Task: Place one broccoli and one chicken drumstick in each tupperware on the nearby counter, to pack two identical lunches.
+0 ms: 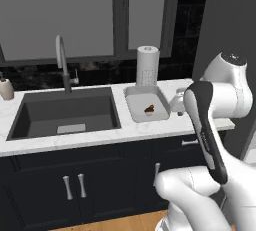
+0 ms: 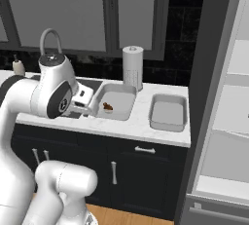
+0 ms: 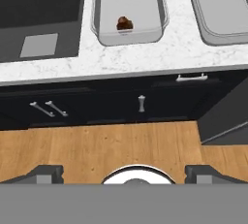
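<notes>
Reddish-brown drumstick [image 3: 124, 23]; white marbled counter [image 3: 145, 56]

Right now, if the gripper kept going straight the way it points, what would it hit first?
Probably the dark cabinet front below the counter. The open gripper looks at it; nothing shows in between, though depth is unclear.

surface [image 3: 145, 56]: white marbled stone, smooth
tupperware [image 3: 128, 36]: light-grey, matt, plastic-looking
floor [image 3: 121, 145]: wood planks
cabinet handles [image 3: 48, 108]: silver metal
sink [image 1: 65, 115]: dark, matt

A large grey-paned window [image 1: 90, 15] spans the black tiled wall behind the dark rectangular sink basin [image 1: 65, 115]; dark navy cabinets with silver handles [image 1: 75, 185] stand below it, above warm wooden plank flooring [image 3: 121, 145].
</notes>
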Available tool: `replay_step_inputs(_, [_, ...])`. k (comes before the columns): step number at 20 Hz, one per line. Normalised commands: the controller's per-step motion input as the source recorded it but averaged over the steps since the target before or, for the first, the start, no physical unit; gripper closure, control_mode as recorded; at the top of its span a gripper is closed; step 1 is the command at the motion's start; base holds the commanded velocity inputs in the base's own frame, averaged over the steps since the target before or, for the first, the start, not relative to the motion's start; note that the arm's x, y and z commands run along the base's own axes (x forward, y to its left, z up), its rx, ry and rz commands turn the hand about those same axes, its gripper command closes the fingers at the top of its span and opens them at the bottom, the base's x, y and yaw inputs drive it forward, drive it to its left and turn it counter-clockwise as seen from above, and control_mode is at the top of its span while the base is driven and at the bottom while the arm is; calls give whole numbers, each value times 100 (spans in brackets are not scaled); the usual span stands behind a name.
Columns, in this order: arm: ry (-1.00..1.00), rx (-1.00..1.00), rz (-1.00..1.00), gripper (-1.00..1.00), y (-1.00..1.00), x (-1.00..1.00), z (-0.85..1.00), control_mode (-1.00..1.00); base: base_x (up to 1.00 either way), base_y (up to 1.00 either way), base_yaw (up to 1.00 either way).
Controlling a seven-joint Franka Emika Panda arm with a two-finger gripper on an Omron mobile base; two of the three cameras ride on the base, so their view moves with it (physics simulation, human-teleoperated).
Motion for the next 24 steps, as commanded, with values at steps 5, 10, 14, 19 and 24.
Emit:
replay_step_inputs(5, [0, 5, 0, -100, 0, -100, 0, -100, 0, 0, 0])
replay_step_inputs(10, [-3, 0, 0, -100, 0, -96, 7, -100, 0, 0, 0])
replay_step_inputs(14, [-1, 0, 0, -100, 0, -17, 4, 100, -28, 0, 0])
replay_step_inputs(19, [0, 0, 0, -100, 0, 0, 0, 100, -36, -16, -1])
replay_step_inputs(24, [0, 0, 0, -100, 0, 0, 0, 100, -19, -78, -8])
